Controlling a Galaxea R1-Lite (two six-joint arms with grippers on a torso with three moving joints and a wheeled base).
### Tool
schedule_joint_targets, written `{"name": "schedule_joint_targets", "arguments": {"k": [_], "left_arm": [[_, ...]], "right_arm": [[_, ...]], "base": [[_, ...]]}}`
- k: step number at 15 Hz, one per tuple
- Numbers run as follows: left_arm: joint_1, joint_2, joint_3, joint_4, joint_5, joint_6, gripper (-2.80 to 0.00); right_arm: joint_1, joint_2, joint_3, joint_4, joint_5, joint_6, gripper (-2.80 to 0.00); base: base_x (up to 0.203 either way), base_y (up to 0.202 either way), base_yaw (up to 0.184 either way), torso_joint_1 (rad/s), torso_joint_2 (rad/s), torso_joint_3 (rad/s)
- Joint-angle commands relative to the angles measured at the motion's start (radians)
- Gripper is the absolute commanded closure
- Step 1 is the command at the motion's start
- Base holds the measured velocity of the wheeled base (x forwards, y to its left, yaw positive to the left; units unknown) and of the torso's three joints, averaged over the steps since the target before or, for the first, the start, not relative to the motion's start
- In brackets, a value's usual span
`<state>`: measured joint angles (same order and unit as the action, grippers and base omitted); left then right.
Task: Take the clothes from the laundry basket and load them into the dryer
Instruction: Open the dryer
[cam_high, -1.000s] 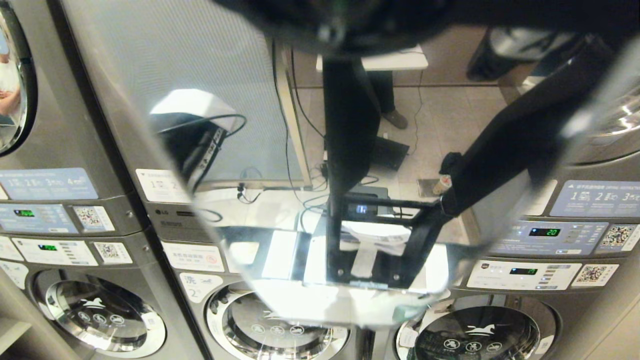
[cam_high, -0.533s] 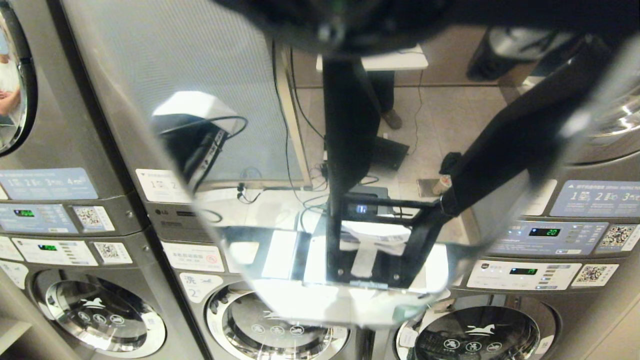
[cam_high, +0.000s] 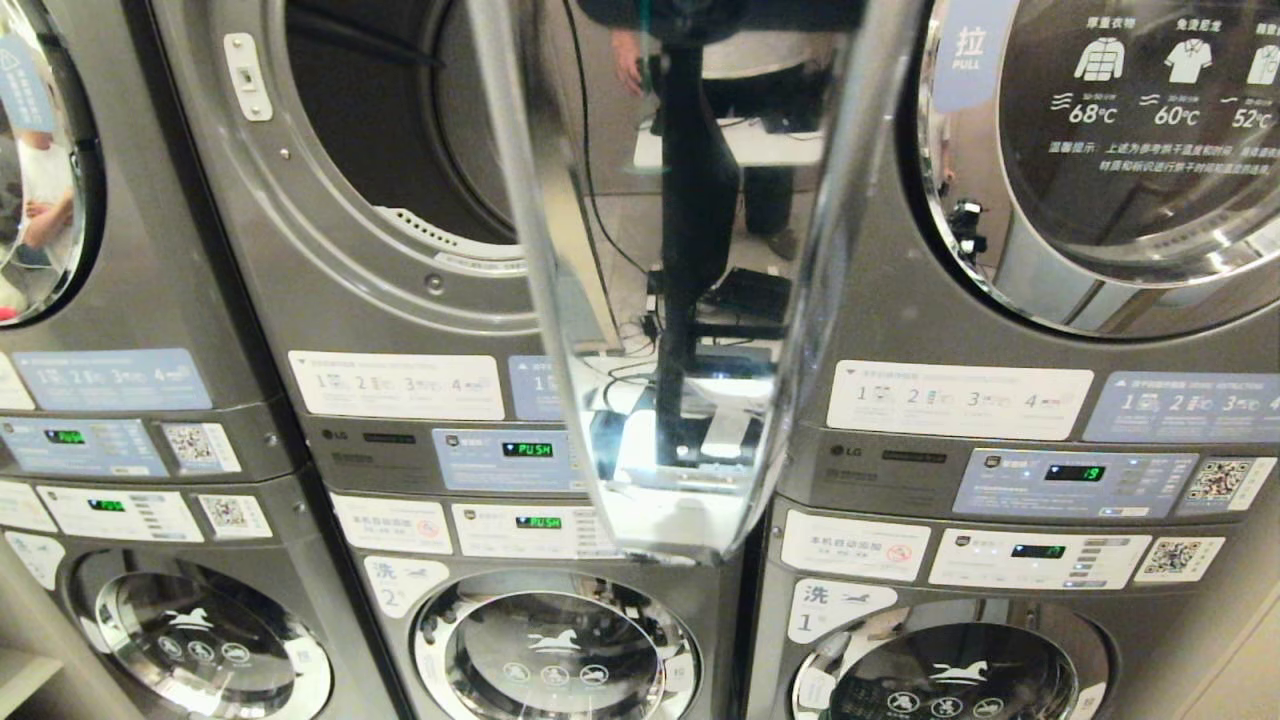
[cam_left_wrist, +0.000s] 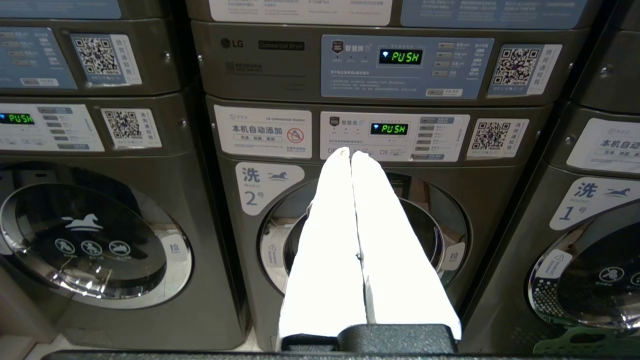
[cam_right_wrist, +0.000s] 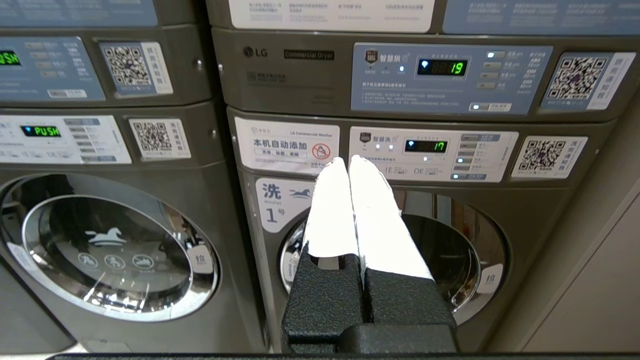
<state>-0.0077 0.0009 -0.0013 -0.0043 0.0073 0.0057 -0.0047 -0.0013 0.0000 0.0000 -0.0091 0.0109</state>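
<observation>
Head view. Stacked LG machines in three columns, dryers above washers. Middle column: upper dryer (cam_high: 400, 200) with its drum opening uncovered, facing the camera; its glass door (cam_high: 680, 300) swung out toward the camera, seen edge-on as a tall curved pane, long axis running top to bottom, narrowing toward the bottom. The pane reflects a floor, cables and a person's legs. Dryer control panel (cam_high: 510, 455) under the opening reads "PUSH"; the washer panel beneath reads the same. Right column: upper dryer door (cam_high: 1120, 160) closed, with temperature icons on the glass. Left column: a closed door at the frame edge. Three washer doors along the bottom, all closed. Neither pincer shows here, nor any laundry basket or clothes.

Left wrist view. Left pincer (cam_left_wrist: 351, 154), white fingers (cam_left_wrist: 325, 240) pressed together along their length, empty, touching nothing. It points at the middle washer marked "2" (cam_left_wrist: 365, 235), tips level with that machine's panel.

Right wrist view. Right pincer (cam_right_wrist: 348, 161), white fingers (cam_right_wrist: 372, 215) closed tip to tip, empty, touching nothing. It points at the right washer marked "1" (cam_right_wrist: 395, 250); the dryer display above reads 19, the washer display 17.
</observation>
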Motion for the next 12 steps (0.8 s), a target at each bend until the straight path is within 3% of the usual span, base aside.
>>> {"name": "schedule_joint_targets", "arguments": {"k": [1,5,10,12], "left_arm": [[0.000,-0.001,0.000,0.000,0.000,0.000,0.00],[0.000,-0.001,0.000,-0.002,-0.001,-0.003,0.00],[0.001,-0.001,-0.010,-0.008,-0.005,0.017,0.00],[0.000,0.002,-0.118,-0.019,-0.093,0.045,0.00]], "right_arm": [[0.000,0.000,0.000,0.000,0.000,0.000,0.00],[0.000,0.000,0.000,0.000,0.000,0.000,0.00],[0.000,0.000,0.000,0.000,0.000,0.000,0.00],[0.000,0.000,0.000,0.000,0.000,-0.002,0.00]], "base": [[0.000,0.000,0.000,0.003,0.00,0.200],[0.000,0.000,0.000,0.000,0.00,0.181],[0.000,0.000,0.000,0.002,0.00,0.033],[0.000,0.000,0.000,0.000,0.00,0.000]]}}
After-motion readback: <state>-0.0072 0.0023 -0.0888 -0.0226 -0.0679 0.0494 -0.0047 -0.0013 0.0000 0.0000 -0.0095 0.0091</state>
